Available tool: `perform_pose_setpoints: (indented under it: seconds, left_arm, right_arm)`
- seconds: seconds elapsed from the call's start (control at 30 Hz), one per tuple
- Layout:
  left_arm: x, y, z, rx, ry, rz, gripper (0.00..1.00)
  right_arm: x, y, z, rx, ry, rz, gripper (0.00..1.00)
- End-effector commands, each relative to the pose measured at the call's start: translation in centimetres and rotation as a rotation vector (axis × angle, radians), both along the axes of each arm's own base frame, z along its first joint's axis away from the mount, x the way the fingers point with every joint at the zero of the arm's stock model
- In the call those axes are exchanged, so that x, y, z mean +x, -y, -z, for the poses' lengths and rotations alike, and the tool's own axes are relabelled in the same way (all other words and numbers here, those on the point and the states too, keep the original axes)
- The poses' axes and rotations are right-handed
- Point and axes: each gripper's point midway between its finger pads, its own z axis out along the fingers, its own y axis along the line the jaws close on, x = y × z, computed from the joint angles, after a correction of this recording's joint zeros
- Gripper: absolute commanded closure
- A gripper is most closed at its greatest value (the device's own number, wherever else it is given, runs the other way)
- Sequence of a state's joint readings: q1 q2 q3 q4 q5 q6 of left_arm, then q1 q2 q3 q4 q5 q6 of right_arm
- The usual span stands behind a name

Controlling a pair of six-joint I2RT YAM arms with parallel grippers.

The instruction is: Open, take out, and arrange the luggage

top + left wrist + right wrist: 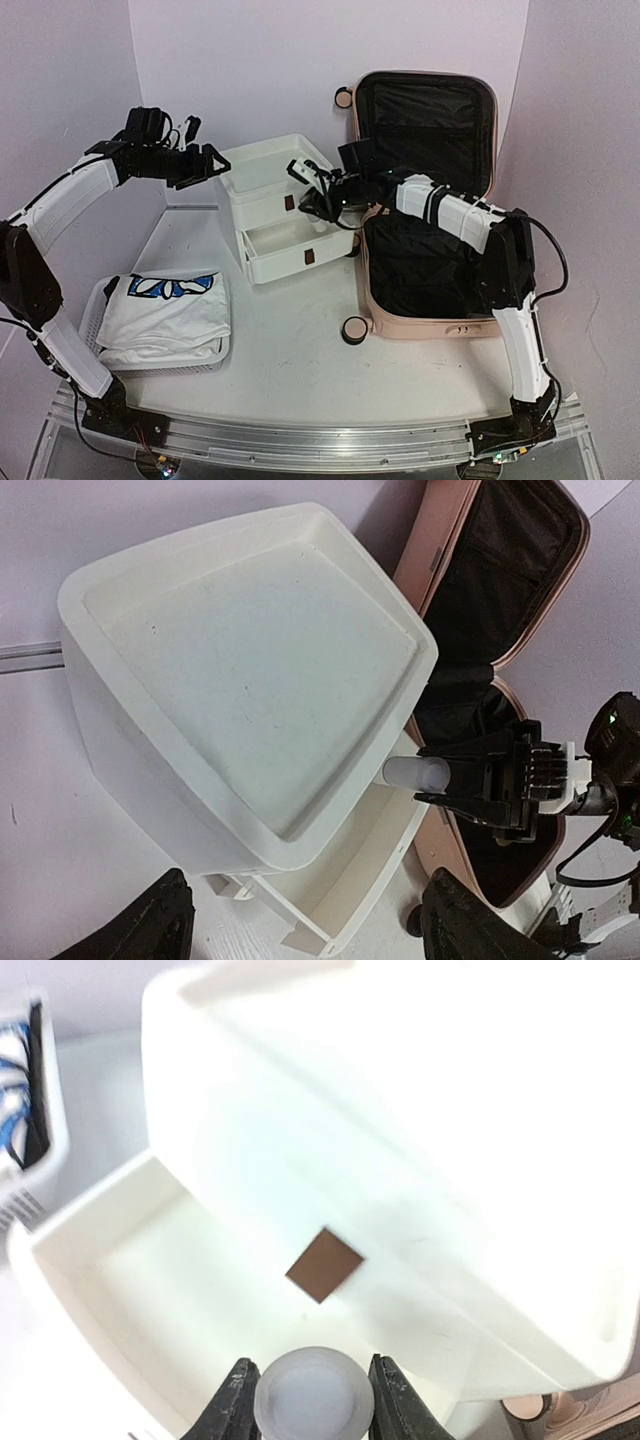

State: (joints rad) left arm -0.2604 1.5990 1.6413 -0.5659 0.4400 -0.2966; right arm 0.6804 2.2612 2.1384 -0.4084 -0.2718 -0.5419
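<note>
At 8 o'clock on the table you had a mesh basket [96, 306] with a folded T-shirt [165, 310] in it. Your left gripper [207, 160] hovered at 9 o'clock of the white drawer unit [270, 185], jaws wide apart and holding nothing. The unit's lower drawer [285, 250] stood pulled out, and above it your right gripper [308, 1392] was partly closed around a small pale cylinder [412, 773]. The luggage [425, 285] lay at 3 o'clock of the unit, already open, its lid propped up toward 12 and its black lining bare. I'd judge the shell stiff, smooth and bulky, light while empty, and apt to roll on its casters [353, 330]. The rim by the zipper looked your best hold, not the slack lining.
</note>
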Motion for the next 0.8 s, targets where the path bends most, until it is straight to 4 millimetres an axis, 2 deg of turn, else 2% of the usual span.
perform_pose_setpoints:
  seconds: [0.0, 0.13, 0.23, 0.4, 0.53, 0.6, 0.77]
  left_arm:
    - [-0.4, -0.8, -0.5, 0.046, 0.071, -0.001, 0.21]
    - [-0.9, -1.4, -0.8, 0.079, 0.102, -0.013, 0.22]
    - [-1.2, -1.9, -1.0, 0.102, 0.122, -0.029, 0.22]
    - [-1.5, -2.2, -1.1, 0.109, 0.138, -0.038, 0.22]
    - [-1.6, -2.2, -1.2, 0.108, 0.142, -0.036, 0.22]
    - [-1.6, -2.2, -1.0, 0.108, 0.139, -0.035, 0.21]
    - [-1.5, -2.0, -0.7, 0.099, 0.127, -0.028, 0.22]
  right_arm:
    - [0.9, -0.9, 0.7, -0.126, 0.142, 0.002, 0.75]
    - [0.4, -1.5, 1.3, -0.191, 0.15, 0.011, 0.28]
    - [0.2, -1.2, -0.7, -0.162, 0.14, 0.088, 0.09]
    - [-0.4, 1.5, -4.6, -0.113, 0.092, 0.285, 0.02]
    - [-1.8, 4.6, -5.1, -0.02, -0.047, 0.468, 0.02]
    - [-3.0, 5.7, -4.2, 0.059, -0.183, 0.562, 0.02]
    - [-7.6, 7.0, -0.2, 0.13, -0.501, 0.635, 0.02]
